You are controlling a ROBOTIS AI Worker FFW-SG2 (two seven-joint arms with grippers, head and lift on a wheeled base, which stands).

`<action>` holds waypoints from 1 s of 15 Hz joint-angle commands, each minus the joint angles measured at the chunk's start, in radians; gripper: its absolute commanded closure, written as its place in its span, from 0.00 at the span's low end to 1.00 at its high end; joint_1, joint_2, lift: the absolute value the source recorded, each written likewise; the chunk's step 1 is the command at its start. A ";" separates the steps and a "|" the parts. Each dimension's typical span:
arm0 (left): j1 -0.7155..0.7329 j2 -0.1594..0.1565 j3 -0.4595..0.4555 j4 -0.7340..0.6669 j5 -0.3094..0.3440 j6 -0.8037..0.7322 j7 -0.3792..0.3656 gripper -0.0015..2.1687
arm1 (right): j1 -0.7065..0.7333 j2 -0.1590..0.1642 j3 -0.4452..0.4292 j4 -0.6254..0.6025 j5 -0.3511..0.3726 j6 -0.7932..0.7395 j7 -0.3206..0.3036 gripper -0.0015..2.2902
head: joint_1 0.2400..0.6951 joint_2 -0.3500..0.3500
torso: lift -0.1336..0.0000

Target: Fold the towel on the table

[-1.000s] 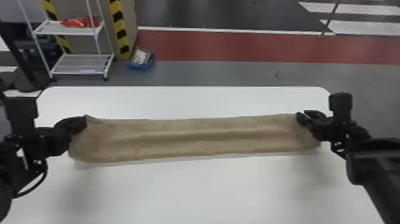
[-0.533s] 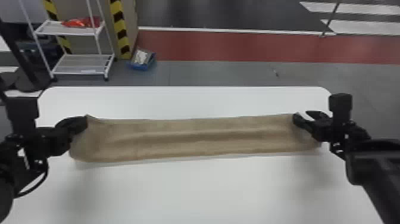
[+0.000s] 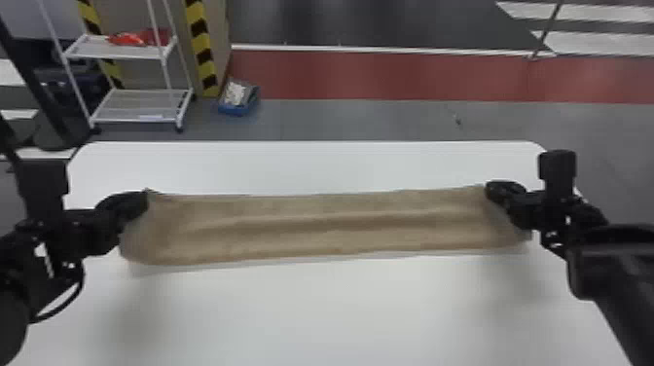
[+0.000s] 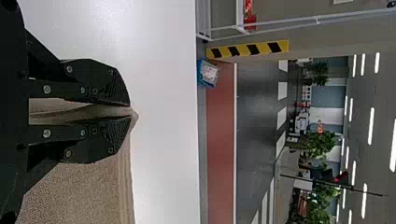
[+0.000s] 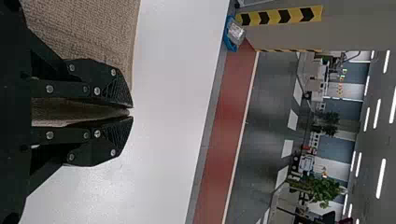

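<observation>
Over the table [image 3: 340, 306], the towel [image 3: 321, 224] is pinched at both ends; the left by the left gripper [image 3: 141, 202]; the right by the right gripper [image 3: 495, 191].

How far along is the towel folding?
Partly done, it seems: the towel is already a long, narrow strip. The left tool and right tool each pinch one end. Remaining, probably: folding it shorter, since it spans most of the table's width.
</observation>
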State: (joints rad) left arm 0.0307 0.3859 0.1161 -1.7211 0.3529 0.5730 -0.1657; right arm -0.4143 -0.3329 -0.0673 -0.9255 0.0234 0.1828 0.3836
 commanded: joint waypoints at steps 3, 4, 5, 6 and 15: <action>0.000 0.001 0.000 0.000 0.000 0.000 0.000 0.45 | 0.003 0.000 -0.006 -0.003 -0.008 0.010 0.004 0.53 | 1.00 0.44 | 0.04; 0.000 0.001 0.000 0.000 0.001 0.000 0.000 0.45 | 0.012 0.000 -0.011 -0.013 -0.010 0.013 0.006 0.54 | 1.00 0.44 | 0.04; 0.000 0.001 -0.001 -0.002 0.003 0.000 0.000 0.45 | 0.032 0.000 -0.022 -0.026 -0.013 0.010 0.006 0.54 | 1.00 0.44 | 0.04; 0.002 0.001 0.000 -0.006 0.003 0.000 0.000 0.45 | 0.048 -0.001 -0.032 -0.067 -0.026 0.010 0.014 0.54 | 1.00 0.44 | 0.04; 0.032 -0.001 0.031 -0.080 0.025 0.031 0.006 0.45 | 0.189 -0.021 -0.129 -0.319 -0.085 0.044 0.017 0.54 | 1.00 0.41 | 0.04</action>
State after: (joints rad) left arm 0.0568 0.3852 0.1421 -1.7862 0.3753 0.5995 -0.1607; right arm -0.2458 -0.3517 -0.1795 -1.2136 -0.0400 0.2293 0.4003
